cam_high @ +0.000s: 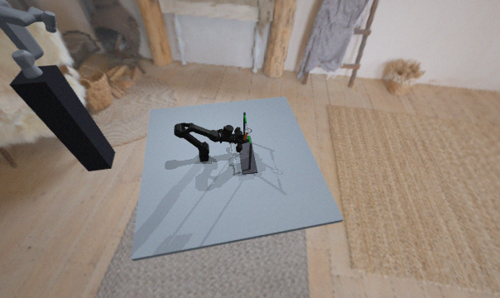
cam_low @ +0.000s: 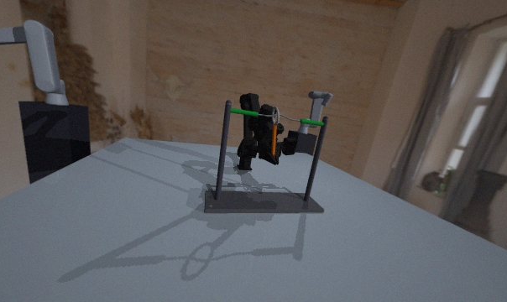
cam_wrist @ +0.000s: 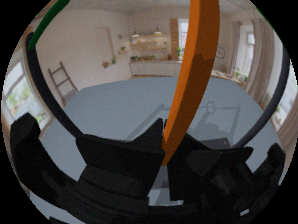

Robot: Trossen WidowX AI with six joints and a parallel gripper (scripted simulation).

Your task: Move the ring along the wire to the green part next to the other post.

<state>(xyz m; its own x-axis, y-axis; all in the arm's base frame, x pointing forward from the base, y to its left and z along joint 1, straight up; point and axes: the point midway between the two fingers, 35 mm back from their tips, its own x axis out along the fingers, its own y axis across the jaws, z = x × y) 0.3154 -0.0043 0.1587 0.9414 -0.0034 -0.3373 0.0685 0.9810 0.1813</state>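
My gripper (cam_low: pixel 274 158) (cam_wrist: pixel 162 121) is shut on the lower end of the orange handle (cam_low: pixel 274 140) (cam_wrist: pixel 196 65). The handle stands nearly upright below the metal ring (cam_low: pixel 273 116). In the exterior view the ring is around the thin grey wire (cam_low: pixel 288 117), between the left green part (cam_low: pixel 244 112) and the right green part (cam_low: pixel 311 122), nearer the left one. Whether the ring touches the wire is too small to tell. The left post (cam_low: pixel 222 155) and right post (cam_low: pixel 316 161) stand on the dark base (cam_low: pixel 263 206).
The blue-grey table top (cam_high: pixel 233 215) carries the stand and my arm (cam_high: pixel 194 128). The arm reaches in from the side opposite the exterior view. Another grey arm on a dark pedestal (cam_high: pixel 64 120) stands off the table.
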